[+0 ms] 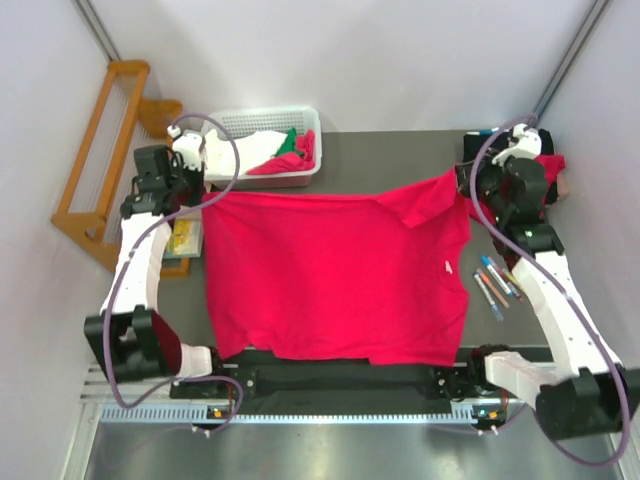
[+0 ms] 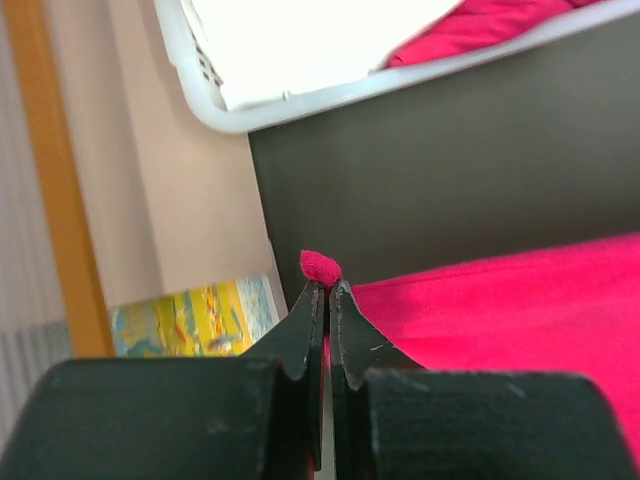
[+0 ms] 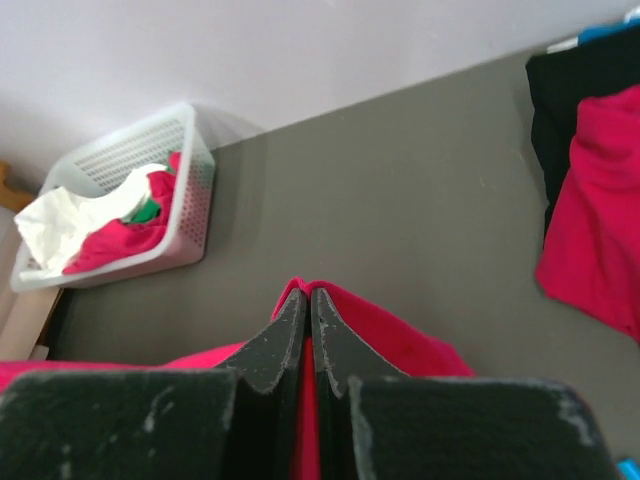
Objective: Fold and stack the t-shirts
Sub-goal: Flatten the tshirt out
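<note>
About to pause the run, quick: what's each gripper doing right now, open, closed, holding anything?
Left gripper: closed, pinching the t-shirt at its far left corner.
Right gripper: closed, pinching the same t-shirt at its far right side.

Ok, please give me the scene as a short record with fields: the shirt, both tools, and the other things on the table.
t-shirt: red, held up off the table between both grippers
left tool: shut on its far left corner
right tool: shut on its far right edge
basket: far left, holds white, green and red cloths
pens: right of the t-shirt
other red cloth: far right, on something black
</note>
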### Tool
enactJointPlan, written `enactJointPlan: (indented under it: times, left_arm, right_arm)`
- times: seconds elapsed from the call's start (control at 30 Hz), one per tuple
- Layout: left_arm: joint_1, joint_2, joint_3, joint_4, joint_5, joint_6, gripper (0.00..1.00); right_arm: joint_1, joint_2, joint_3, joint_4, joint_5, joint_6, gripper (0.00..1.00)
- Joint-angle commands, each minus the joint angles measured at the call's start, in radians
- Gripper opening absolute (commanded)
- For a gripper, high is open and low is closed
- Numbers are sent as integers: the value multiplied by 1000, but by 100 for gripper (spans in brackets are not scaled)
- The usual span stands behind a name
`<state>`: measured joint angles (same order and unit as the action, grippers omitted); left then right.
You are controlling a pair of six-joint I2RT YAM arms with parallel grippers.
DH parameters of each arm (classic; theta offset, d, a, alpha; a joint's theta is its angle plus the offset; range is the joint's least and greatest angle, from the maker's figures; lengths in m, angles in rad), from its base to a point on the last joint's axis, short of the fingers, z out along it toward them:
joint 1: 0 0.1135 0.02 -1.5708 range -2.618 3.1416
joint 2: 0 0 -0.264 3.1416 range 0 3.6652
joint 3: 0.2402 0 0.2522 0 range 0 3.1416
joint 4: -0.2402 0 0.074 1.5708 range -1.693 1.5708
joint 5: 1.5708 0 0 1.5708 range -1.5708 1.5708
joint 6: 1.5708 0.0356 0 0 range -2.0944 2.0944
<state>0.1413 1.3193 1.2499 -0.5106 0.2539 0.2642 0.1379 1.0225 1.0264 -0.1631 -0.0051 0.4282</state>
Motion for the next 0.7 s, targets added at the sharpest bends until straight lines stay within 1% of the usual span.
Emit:
enactJointPlan:
  times: [0.0,0.07,0.17,0.27,0.3,0.37,0.53,0.6,0.67]
  left_arm:
    - [-8,150,120,138,-53,4,0]
    - [-11,234,147,136,-56,7,0]
    - [-22,319,192,149,-70,4,0]
    - [-37,388,243,158,-96,6,0]
    - [-39,405,273,155,-100,4,0]
    - [-45,454,304,144,-111,-2,0]
    - [-58,514,368,139,-131,-11,0]
    - [-68,515,373,124,-136,-10,0]
    - [-71,495,350,113,-120,-10,0]
  right_arm:
    - [-87,131,41,189,-94,89,0]
    - [-116,212,57,214,-105,106,0]
    - [-130,312,78,258,-137,127,0]
    - [-130,417,138,258,-154,135,0]
    - [-161,439,153,258,-157,135,0]
    - [-165,505,196,254,-167,139,0]
    - [-169,606,282,226,-185,146,0]
    - [-169,616,294,208,-194,150,0]
    - [-169,594,267,217,-205,159,0]
